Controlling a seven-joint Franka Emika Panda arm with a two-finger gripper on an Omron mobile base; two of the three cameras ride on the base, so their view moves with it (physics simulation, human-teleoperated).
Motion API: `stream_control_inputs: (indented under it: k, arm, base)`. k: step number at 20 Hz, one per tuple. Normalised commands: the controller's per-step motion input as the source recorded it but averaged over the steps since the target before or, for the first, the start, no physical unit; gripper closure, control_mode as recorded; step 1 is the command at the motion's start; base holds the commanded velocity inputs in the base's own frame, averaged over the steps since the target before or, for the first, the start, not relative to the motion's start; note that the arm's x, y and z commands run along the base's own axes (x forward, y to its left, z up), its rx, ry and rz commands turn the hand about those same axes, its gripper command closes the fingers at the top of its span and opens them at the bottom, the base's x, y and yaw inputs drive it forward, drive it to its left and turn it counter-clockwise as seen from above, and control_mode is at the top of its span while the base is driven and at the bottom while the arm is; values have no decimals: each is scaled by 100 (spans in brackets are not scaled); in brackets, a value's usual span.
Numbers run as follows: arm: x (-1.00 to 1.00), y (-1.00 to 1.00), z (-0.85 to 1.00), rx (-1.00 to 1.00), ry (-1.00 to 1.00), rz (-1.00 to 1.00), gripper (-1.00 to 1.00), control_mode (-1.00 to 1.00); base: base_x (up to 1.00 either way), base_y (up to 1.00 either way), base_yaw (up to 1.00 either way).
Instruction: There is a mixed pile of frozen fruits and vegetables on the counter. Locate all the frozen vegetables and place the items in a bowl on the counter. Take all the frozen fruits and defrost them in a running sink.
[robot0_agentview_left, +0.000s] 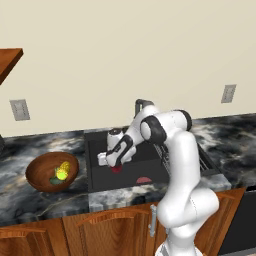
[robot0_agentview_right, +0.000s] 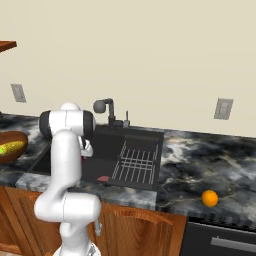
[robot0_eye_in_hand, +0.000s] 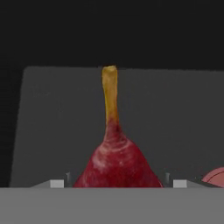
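Over the black sink (robot0_agentview_left: 100, 150), the hand (robot0_agentview_left: 114, 167) hangs low inside the basin with a dark red fruit (robot0_agentview_left: 116, 169) at its tips. Seen from the hand camera, this fruit (robot0_eye_in_hand: 117, 164) sits between the two fingertips, its yellowish stem pointing away toward the basin floor, so the hand appears clenched on it. A flat pinkish-red patch (robot0_agentview_left: 144, 180) lies on the basin floor near the front wall, just right of the hand. On the right side of the sink rests a silvery wire rack (robot0_agentview_right: 137, 161), and the dark faucet (robot0_agentview_right: 106, 111) stands at the far edge.

Left of the sink on the marbled tabletop (robot0_agentview_left: 30, 200) sits the wooden bowl (robot0_agentview_left: 37, 172), holding the yellow corn cob (robot0_agentview_left: 62, 171) with a dark green piece (robot0_agentview_left: 54, 181) beside it. Well to the right of the sink, near the front edge of the tabletop, lies the orange ball (robot0_agentview_right: 210, 198).
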Motion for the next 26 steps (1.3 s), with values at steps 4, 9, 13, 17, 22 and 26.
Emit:
stream_control_inputs:
  k: [4,9,13,17,22,26]
  arm:
    - [15,8,-31,2,2,1,100,-100]
    - [14,8,-32,4,5,1,100,-100]
    - [22,11,-33,1,3,1,-100,-100]
    - [6,3,-12,0,2,1,-100,-100]
    - [-2,-2,34,-2,1,0,-100,-100]
    - [-4,-2,61,0,0,0,-100,-100]
  base:
    - [0,0,0]
    - [0,0,0]
    - [0,0,0]
    - [0,0,0]
    - [0,0,0]
    - [0,0,0]
